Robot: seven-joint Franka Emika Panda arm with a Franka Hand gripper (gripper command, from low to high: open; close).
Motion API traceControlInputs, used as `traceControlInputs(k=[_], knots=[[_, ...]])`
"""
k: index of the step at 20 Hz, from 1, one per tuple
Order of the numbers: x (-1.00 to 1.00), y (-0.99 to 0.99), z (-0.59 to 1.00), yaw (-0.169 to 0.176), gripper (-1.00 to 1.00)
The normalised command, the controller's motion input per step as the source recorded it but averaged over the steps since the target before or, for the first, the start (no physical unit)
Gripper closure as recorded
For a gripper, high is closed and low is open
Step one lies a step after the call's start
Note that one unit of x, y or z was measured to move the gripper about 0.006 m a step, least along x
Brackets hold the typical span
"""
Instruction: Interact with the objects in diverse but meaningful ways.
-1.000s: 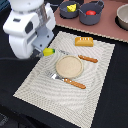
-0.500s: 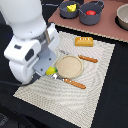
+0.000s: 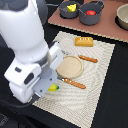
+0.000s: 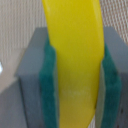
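A yellow banana (image 4: 75, 60) with a green tip (image 3: 53, 88) is clamped between the green pads (image 4: 49, 85) of my gripper (image 3: 50, 86), which is shut on it low over the striped placemat (image 3: 95, 95), at the near corner toward the exterior view's left. The wrist view shows the banana filling the gap between both pads. A golden-brown bread loaf (image 3: 84, 41) lies on the mat's far side. A cheese wedge (image 3: 72, 8) sits in one dark pot and a red tomato (image 3: 90, 12) in the other.
A round tan plate (image 3: 69, 66) lies mid-mat beside my gripper. An orange-handled utensil (image 3: 88, 59) lies beyond the plate and another (image 3: 74, 83) lies nearer. Two dark pots (image 3: 93, 18) stand on a brown board at the back, with a tan bowl (image 3: 123, 17) beside them.
The arm has moved toward the near corner of the mat and come lower, carrying the banana with it. Nothing else has shifted.
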Motion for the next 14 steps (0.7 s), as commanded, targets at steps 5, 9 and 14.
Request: traceControlInputs(k=[5, 9, 14], knots=[[0.01, 0.0, 0.02, 0.0, -1.0], [0.1, -0.04, 0.91, 0.0, -1.0], [0.12, -0.02, 1.0, 0.0, -1.0]])
